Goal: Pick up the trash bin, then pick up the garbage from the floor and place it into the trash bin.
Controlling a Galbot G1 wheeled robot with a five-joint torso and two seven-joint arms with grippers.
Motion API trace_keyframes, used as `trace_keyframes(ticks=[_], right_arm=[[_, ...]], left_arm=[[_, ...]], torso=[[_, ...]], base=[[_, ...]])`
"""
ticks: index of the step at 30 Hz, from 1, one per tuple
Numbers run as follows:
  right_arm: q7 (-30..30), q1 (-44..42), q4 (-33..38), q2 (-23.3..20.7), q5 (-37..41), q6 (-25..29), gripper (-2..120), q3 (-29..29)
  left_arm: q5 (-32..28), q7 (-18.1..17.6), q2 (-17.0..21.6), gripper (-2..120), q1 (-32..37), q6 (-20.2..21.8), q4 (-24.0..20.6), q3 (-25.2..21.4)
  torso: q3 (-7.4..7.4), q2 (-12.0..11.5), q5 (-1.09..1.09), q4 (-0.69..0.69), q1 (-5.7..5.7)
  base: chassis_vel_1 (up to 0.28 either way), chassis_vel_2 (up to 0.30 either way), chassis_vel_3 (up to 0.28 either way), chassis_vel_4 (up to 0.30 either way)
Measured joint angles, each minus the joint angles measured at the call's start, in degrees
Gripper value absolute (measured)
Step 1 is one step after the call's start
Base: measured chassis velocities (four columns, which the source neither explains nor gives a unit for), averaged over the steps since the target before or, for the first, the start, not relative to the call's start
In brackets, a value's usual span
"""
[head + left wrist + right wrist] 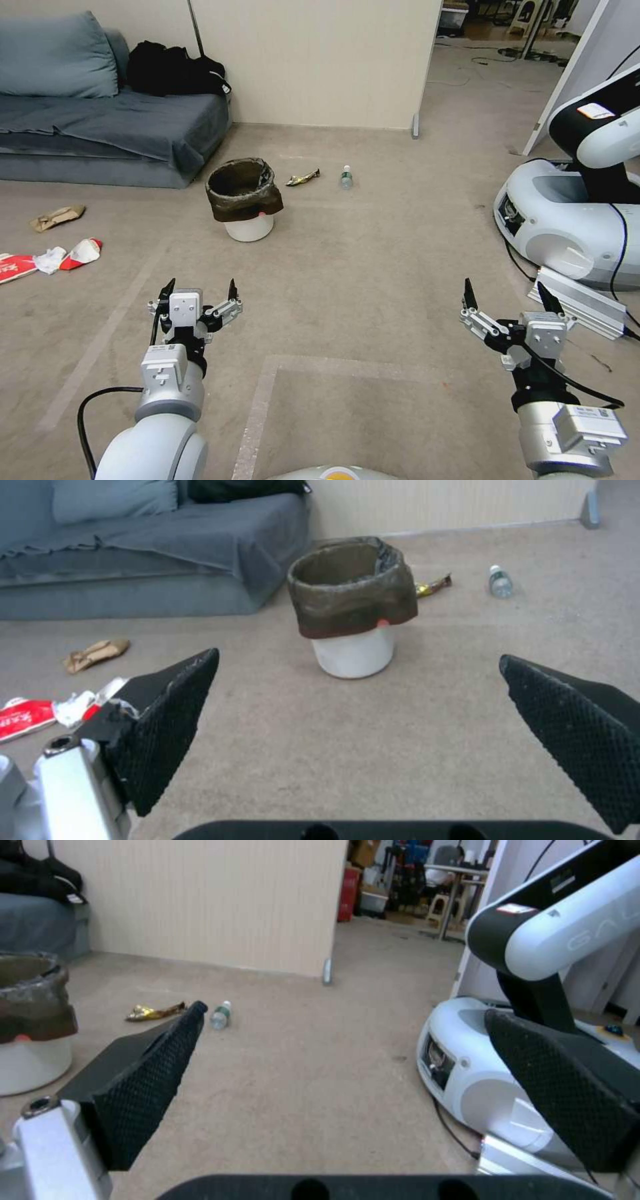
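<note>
Ahead, trash bin (243,200) beside sofa (100,127); left gripper (198,288), right gripper (510,295) fingers wide, empty.

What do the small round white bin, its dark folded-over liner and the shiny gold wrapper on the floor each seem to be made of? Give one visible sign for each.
The small round white bin looks like smooth, matte plastic: an even, seamless wall. Its dark brown-black liner seems thin plastic film, wrinkled and slightly glossy. The gold wrapper is probably metallised foil: crinkled, with bright glints.

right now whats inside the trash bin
The trash bin shows only its dark liner around the rim and inner wall; the bottom is hidden, so any contents cannot be seen.
</note>
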Motion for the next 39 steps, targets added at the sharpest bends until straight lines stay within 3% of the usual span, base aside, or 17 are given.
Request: trace_keyframes(ticks=[4, 7, 21, 39], right_arm=[[-0.2, 0.8, -2.6, 0.1, -0.5, 7.3, 100, -1.0], [-0.3, 1.0, -3.0, 0.1, -0.6, 8.4, 100, -1.2], [-0.7, 1.1, -4.0, 0.0, -1.3, 9.5, 100, -1.0], [-1.1, 1.1, -4.5, 0.0, -1.6, 10.1, 100, -0.9]], left_arm=[[-0.1, -0.2, -0.2, 100, 0.1, -0.3, 0.2, 0.0], [-0.3, -0.3, -0.2, 100, 0.1, -0.3, 0.3, -0.1], [-0.3, -1.1, -0.3, 100, 0.2, -0.5, 0.9, -0.1], [0.1, -1.5, -0.3, 100, 0.2, -0.7, 1.0, -0.3]], torso=[[0.00, 0.0, 0.01, 0.01, 0.00], [0.00, 0.0, 0.01, 0.00, 0.00], [-0.01, 0.0, 0.00, 0.00, 0.00], [0.00, 0.0, 0.01, -0.01, 0.01]], base=[[0.000, 0.000, 0.000, 0.000], [0.000, 0.000, 0.000, 0.000], [-0.044, 0.035, 0.041, -0.025], [-0.250, 0.236, 0.243, -0.245]])
